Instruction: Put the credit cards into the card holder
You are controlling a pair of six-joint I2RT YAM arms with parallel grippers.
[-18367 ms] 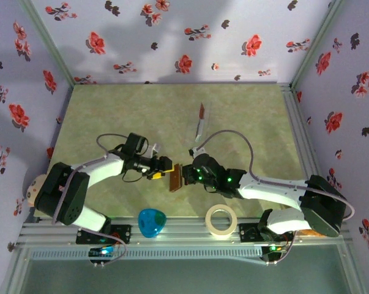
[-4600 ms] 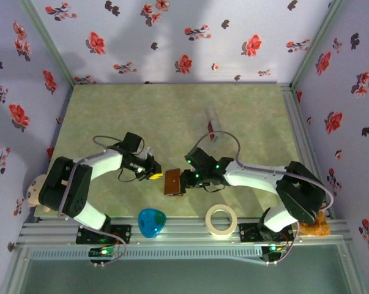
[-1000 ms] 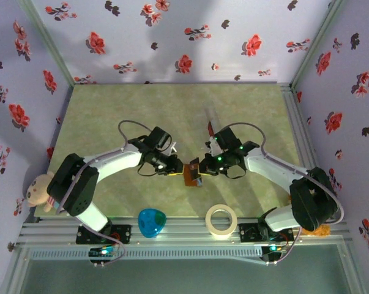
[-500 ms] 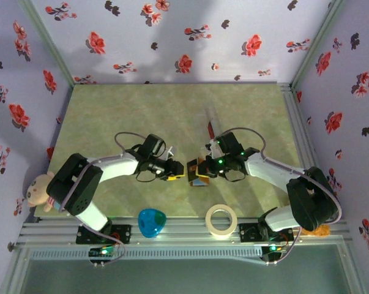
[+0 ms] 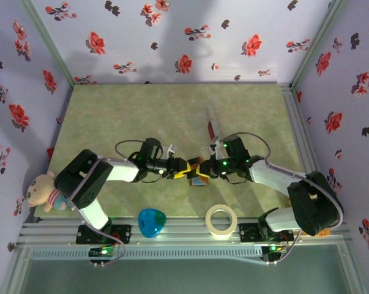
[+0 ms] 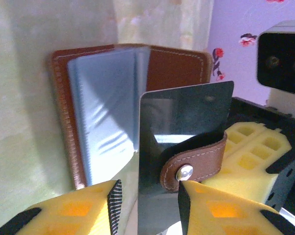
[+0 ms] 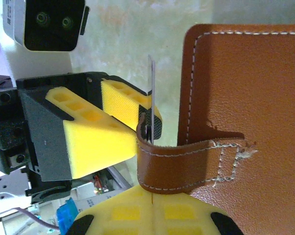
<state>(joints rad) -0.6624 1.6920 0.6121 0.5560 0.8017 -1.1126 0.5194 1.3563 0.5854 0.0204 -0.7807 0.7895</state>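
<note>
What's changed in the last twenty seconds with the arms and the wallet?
The left gripper, part open around a dark card, moved right in the last half-second, closing the gap to the card holder held by the right gripper. Since the earliest picture, both grippers and the holder shifted right. Tape roll and blue object stayed put.

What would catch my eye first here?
In the middle, the left tool holds its open fingers around a dark card in front of the open brown card holder, which the right tool grips. The holder's closing tab curls across the card's face. A blue object and a tape roll lie at the near edge.
</note>
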